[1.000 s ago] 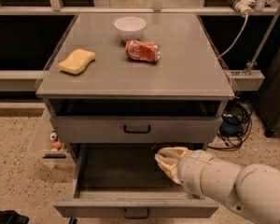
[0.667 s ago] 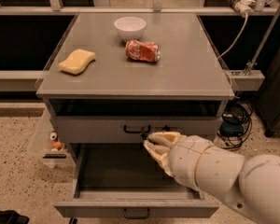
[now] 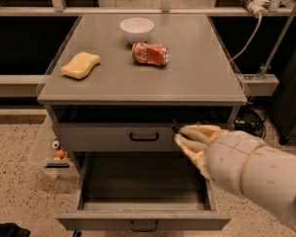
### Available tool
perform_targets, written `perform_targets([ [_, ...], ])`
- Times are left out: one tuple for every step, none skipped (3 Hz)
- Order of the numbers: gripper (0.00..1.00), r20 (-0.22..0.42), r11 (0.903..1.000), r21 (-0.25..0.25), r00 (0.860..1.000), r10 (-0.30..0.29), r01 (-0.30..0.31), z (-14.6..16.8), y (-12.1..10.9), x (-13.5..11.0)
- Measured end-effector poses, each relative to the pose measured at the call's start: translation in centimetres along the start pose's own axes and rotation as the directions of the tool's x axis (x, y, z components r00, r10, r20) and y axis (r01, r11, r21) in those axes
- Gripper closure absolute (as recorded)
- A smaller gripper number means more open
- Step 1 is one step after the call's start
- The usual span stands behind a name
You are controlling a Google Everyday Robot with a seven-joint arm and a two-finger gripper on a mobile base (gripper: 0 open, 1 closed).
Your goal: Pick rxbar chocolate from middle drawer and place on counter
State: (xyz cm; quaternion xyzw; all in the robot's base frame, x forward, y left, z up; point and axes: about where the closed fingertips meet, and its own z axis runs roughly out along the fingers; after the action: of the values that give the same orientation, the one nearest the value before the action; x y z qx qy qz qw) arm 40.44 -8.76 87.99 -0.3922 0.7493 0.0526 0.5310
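The middle drawer (image 3: pixel 103 220) is pulled open at the bottom of the grey cabinet, and its floor shows bare. My gripper (image 3: pixel 181 135), with pale yellow fingers (image 3: pixel 200 131), is above the drawer's right part, in front of the closed drawer face above it. It is shut on a thin dark sliver at its tips, the rxbar chocolate (image 3: pixel 175 129), which is mostly hidden. The counter (image 3: pixel 197 73) lies above and behind the gripper.
On the counter are a white bowl (image 3: pixel 136 29), a crushed red soda can (image 3: pixel 149 54) and a yellow sponge (image 3: pixel 80 65). The upper drawer (image 3: pixel 103 137) is closed. Cables and a rail (image 3: pixel 259 83) stand at the right. A clear plastic bin with items (image 3: pixel 56 154) stands on the floor at the cabinet's left.
My gripper has risen out of the open drawer, from its right floor up to the level of the upper drawer's face, and drifted back to the right.
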Motion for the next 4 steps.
perform_targets([
  [1.00,-0.089,0.9998,-0.002,0.996,-0.018,0.018,-2.7,-4.2,1.0],
  [1.00,-0.136,0.9971,-0.070,0.990,-0.039,0.030,-3.8,-8.6,0.4],
  [1.00,-0.106,0.9780,-0.179,0.986,-0.127,0.106,-1.2,-11.8,-1.2],
  [1.00,0.014,0.9419,-0.288,0.984,-0.176,0.173,3.7,-13.8,-4.3],
])
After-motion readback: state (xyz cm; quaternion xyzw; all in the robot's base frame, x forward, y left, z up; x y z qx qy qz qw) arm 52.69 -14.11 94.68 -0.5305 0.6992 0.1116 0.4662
